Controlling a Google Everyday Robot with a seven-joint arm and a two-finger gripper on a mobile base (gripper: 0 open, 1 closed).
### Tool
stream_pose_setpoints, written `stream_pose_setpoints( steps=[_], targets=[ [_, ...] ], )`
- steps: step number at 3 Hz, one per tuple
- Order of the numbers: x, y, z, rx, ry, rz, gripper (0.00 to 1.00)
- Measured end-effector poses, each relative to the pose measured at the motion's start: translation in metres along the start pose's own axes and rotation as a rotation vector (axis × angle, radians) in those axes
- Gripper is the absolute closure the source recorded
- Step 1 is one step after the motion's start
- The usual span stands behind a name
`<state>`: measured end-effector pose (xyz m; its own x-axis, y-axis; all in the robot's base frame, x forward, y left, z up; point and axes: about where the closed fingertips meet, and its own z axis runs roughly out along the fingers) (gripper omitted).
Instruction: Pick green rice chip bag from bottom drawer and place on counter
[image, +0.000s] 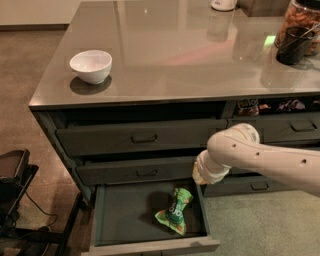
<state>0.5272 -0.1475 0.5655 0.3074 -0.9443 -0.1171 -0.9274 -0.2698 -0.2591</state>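
Observation:
The green rice chip bag (175, 212) lies crumpled on the dark floor of the open bottom drawer (125, 215), right of its middle. My white arm reaches in from the right. Its gripper end (200, 175) hangs over the drawer's right rear corner, just above and to the right of the bag; the arm hides most of it. The glossy grey-brown counter (180, 55) spreads above the drawers.
A white bowl (91, 65) sits on the counter's left side. A dark cup (292, 45) and a jar stand at its far right. Closed drawers with metal pulls (144, 138) sit above the open one. Dark equipment (12, 185) stands on the floor at left.

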Motion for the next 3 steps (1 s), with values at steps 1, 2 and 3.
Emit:
stream_pose_setpoints(
  steps=[1,2,3],
  targets=[
    [0.040,0.014,0.055,-0.022,-0.063,-0.002,1.00],
    [0.075,0.017,0.097,0.000,-0.198,0.072,1.00],
    [0.085,0.008,0.123,0.026,-0.238,0.059,1.00]
  ],
)
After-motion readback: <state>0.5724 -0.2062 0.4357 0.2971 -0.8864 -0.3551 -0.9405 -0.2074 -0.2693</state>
